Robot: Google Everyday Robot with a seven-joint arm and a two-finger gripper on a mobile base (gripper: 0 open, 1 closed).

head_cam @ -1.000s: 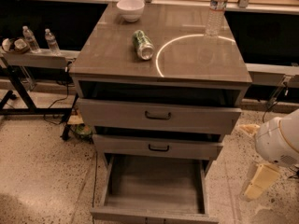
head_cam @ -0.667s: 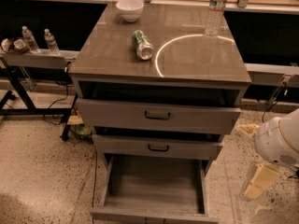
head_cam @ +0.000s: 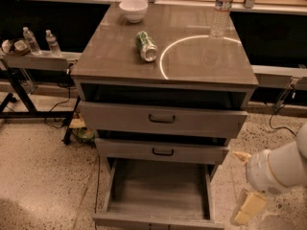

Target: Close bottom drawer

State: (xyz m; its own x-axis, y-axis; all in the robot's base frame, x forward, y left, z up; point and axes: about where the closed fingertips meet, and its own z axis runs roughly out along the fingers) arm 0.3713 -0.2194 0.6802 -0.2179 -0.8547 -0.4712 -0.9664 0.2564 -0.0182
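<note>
Gripper low, right of cabinet; open. Pulled-out bottom drawer just left of gripper, not touching.

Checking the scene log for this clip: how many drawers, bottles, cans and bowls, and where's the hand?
Drawers: 3, all open, bottom drawer furthest out
Bottles: 3, one on the cabinet, two on the side shelf
Cans: 1
Bowls: 1
Total: 8
Hand: low, right of the bottom drawer
</note>
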